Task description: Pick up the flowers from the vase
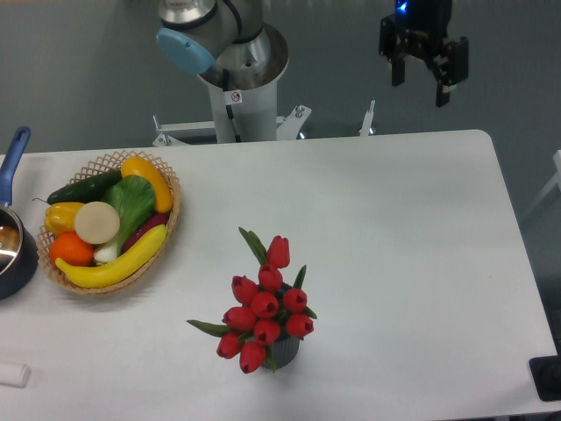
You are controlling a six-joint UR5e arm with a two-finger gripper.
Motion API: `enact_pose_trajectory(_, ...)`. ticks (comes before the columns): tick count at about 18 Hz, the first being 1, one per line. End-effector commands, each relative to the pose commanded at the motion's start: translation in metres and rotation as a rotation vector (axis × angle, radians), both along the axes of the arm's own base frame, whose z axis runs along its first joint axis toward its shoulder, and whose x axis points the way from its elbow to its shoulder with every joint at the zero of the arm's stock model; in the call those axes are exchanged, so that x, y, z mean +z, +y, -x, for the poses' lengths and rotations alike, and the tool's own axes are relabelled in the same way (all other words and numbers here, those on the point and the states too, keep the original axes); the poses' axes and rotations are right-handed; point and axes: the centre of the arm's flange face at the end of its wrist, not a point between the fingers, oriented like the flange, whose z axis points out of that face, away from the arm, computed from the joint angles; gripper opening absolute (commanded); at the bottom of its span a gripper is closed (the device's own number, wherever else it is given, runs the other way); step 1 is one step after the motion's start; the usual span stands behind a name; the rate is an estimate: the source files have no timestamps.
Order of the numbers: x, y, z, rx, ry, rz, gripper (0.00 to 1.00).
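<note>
A bunch of red tulip flowers (265,309) with green leaves stands in the small dark grey ribbed vase (284,353) near the front middle of the white table (394,228). The blooms cover most of the vase, so only its lower right side shows. My gripper (421,88) hangs high above the table's far right edge, far from the flowers. Its two dark fingers are spread apart and hold nothing.
A wicker basket (172,189) of fruit and vegetables sits at the left. A dark pot with a blue handle (12,158) is at the left edge. A small white object (12,374) lies at front left. The arm's base (238,96) stands behind the table.
</note>
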Motion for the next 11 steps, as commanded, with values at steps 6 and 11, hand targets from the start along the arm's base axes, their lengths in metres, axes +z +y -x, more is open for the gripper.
enact_pose_trajectory(6,-0.001,0.003,-0.004,0.011,-0.005,-0.004,1.00)
enact_pose_trajectory(11,-0.012,0.008,-0.010,0.119,-0.061,-0.061,1.00)
